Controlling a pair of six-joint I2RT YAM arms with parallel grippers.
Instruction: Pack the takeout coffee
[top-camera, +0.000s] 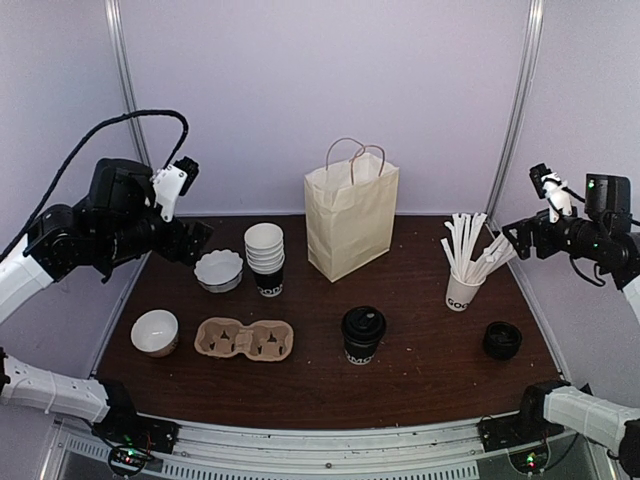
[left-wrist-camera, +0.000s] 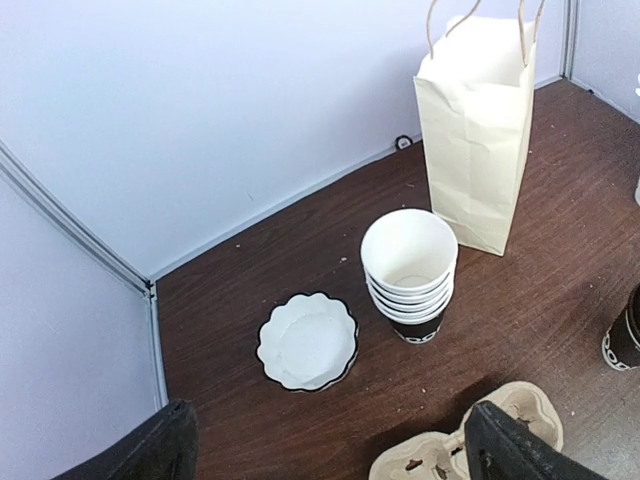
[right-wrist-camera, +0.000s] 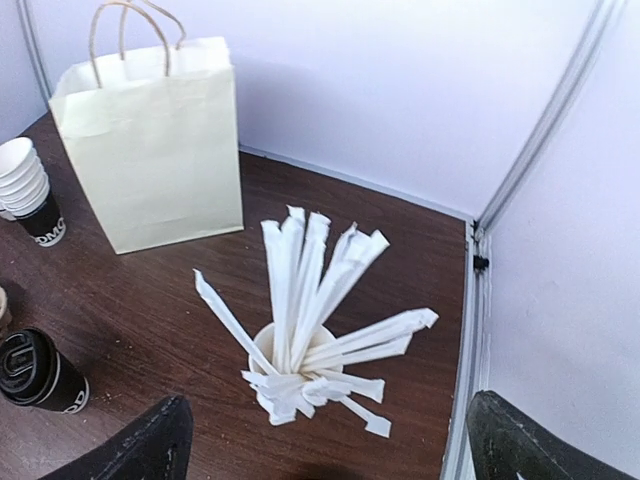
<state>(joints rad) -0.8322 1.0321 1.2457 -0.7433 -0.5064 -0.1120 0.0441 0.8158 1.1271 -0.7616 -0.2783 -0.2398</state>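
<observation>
Guessing either arm works, since left claw (top-camera: 195, 239) and right claw (top-camera: 517, 238) both gape empty: pinch the takeout coffee (top-camera: 363, 335), 6 o'clock of the paper bag (top-camera: 350, 215), around its middle.

1. Left wrist view: the coffee (left-wrist-camera: 625, 340) is cut by the right edge, the carrier (left-wrist-camera: 425, 457) by the bottom edge.
2. Right wrist view: the cup stack (right-wrist-camera: 28, 195) is cut by the left edge.

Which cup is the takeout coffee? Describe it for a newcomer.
Find the cream paper bag at the table's back. Just in front of it stands a small black cup. Unlike the open cup stack and the white stick-filled cup, it has a black lid.
</observation>
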